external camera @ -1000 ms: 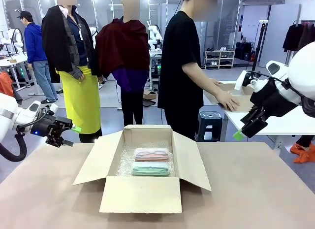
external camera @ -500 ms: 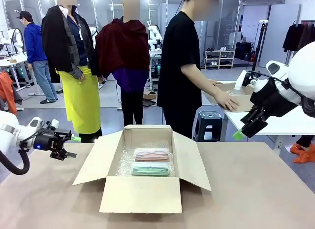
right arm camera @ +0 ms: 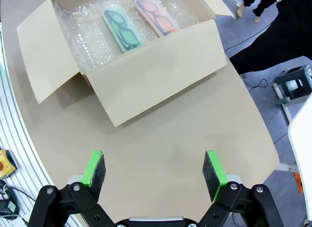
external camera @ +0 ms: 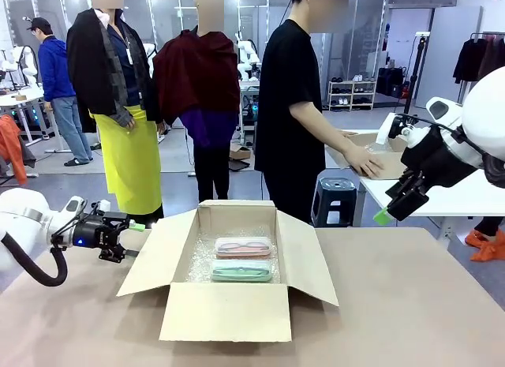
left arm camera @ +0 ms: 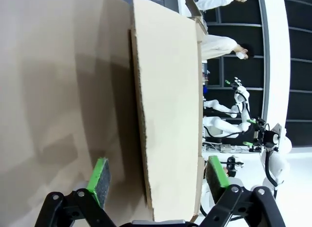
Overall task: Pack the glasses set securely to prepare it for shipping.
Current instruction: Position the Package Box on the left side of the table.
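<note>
Two glasses cases lie inside the open box (external camera: 225,312), and both end effectors are spread wide and hold nothing.

The pink case (external camera: 244,247) and the green case (external camera: 241,271) lie flat, side by side, on bubble wrap (external camera: 201,260) on the floor of the box, the pink one toward the box's far wall and the green one toward its near wall. The left end effector (external camera: 132,239) hangs low over the surface (external camera: 410,304), just outside the box's left flap (external camera: 154,256) and well to the side of both cases. In the left wrist view that flap's edge lies between the open fingers; I cannot tell whether it is touched. The right end effector (external camera: 387,211) is raised high beyond the box's right side, far from the cases, and its wrist view looks down on them.
</note>
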